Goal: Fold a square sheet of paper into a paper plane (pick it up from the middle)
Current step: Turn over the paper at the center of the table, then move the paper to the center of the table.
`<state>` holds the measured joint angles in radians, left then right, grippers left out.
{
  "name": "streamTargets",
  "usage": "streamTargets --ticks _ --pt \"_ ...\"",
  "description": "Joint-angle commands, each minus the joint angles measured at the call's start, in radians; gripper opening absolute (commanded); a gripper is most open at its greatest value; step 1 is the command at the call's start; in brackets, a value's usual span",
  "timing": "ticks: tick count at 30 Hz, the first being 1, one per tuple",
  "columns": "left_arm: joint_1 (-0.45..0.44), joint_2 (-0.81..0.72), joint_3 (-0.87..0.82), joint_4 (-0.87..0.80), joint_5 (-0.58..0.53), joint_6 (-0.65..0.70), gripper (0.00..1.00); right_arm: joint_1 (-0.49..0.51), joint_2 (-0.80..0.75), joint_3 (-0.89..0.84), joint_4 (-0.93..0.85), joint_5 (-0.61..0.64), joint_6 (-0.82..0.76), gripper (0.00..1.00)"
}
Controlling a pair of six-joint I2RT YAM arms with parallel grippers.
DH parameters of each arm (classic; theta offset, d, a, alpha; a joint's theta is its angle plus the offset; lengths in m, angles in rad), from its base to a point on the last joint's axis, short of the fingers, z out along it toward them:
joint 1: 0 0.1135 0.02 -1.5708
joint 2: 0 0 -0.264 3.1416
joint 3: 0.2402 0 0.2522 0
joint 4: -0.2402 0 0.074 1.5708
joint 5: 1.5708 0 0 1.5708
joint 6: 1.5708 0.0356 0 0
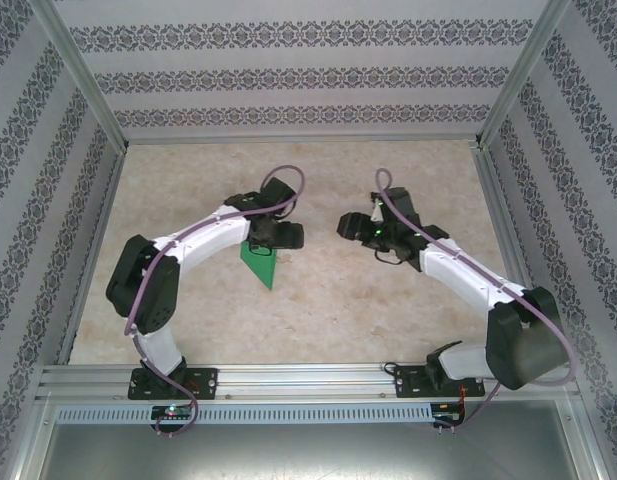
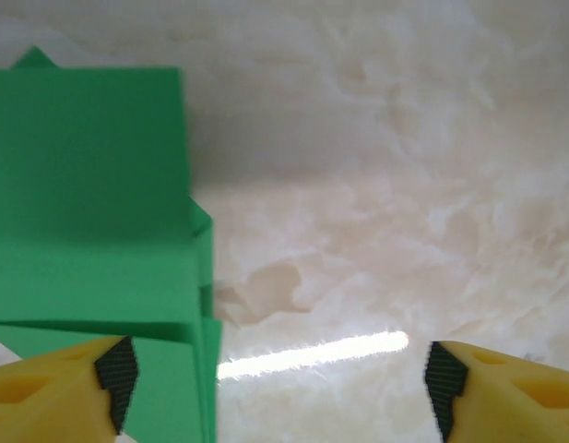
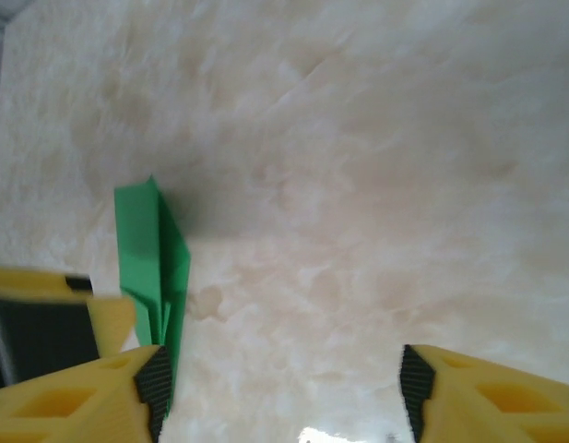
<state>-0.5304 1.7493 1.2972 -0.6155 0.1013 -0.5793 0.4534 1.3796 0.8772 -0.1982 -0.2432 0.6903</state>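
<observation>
The square sheet of paper lies folded into a narrow bright-green paper plane (image 1: 261, 264) on the beige table, its tip pointing toward the near edge. My left gripper (image 1: 288, 236) hovers over its far end, open. In the left wrist view the creased plane (image 2: 90, 231) lies on the left, under the left fingertip (image 2: 116, 374), and its right edge reaches into the gap between my left gripper's pads, with bare table in the rest. My right gripper (image 1: 346, 226) stands open to the right, apart from the paper. Its wrist view shows the plane (image 3: 150, 254) beside its left pad and nothing in my right gripper (image 3: 284, 386).
The marbled beige tabletop (image 1: 328, 310) is enclosed by patterned walls on three sides, with metal frame posts (image 1: 83, 75) at the corners. An aluminium rail (image 1: 308, 378) carrying both arm bases runs along the near edge. A yellow finger of the left gripper (image 3: 109, 318) shows at the right wrist view's left edge.
</observation>
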Motion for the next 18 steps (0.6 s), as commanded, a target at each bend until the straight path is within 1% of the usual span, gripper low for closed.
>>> streamTargets --ticks 1,4,6,9,14,18 --pt "0.106 -0.076 -0.087 0.104 0.069 -0.045 0.94 0.135 0.099 0.078 0.009 0.053 0.048 0.6" --pt "0.211 -0.147 -0.18 0.137 0.075 -0.057 1.0 0.243 0.203 0.164 0.026 0.06 0.079 0.52" --pt "0.265 -0.195 -0.236 0.155 0.067 -0.054 1.0 0.305 0.271 0.223 0.034 0.075 0.09 0.5" --pt "0.34 -0.255 -0.298 0.162 0.054 -0.067 1.0 0.368 0.406 0.347 0.004 0.047 0.108 0.45" --pt "0.426 -0.332 -0.374 0.16 0.047 -0.075 1.0 0.41 0.583 0.498 -0.031 0.001 0.129 0.41" --pt "0.459 -0.359 -0.414 0.158 0.056 -0.079 1.0 0.412 0.688 0.602 -0.12 -0.023 0.124 0.41"
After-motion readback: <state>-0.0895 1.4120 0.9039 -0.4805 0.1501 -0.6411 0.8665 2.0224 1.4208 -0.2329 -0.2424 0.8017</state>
